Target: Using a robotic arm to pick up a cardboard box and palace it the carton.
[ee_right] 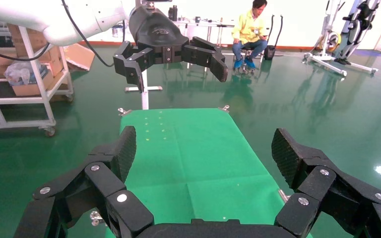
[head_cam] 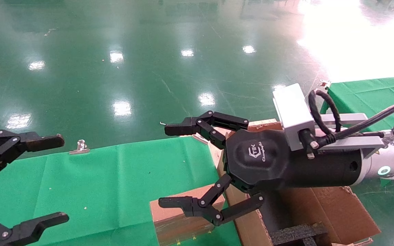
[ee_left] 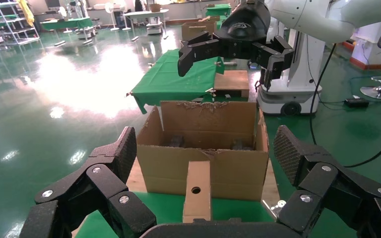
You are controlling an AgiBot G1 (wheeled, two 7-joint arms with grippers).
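Head view | my right gripper (head_cam: 174, 165) spread, empty, above cardboard box (head_cam: 183, 218) | risk: descending, lower finger clips carton (head_cam: 333, 212) wall | left gripper (head_cam: 51, 177) spread, idle far left

The right gripper (ee_right: 201, 163) fills the near edge, its 2 black fingers (ee_right: 121, 153) spread wide with nothing between them. Beyond it lies a green cloth (ee_right: 188, 148) on a table, bare but for small specks, with metal clips (ee_right: 124, 112) at its far corners. Past the cloth's far end hangs the left gripper (ee_right: 173, 62), also spread and empty, and farther back a seated person (ee_right: 250, 29) in yellow.
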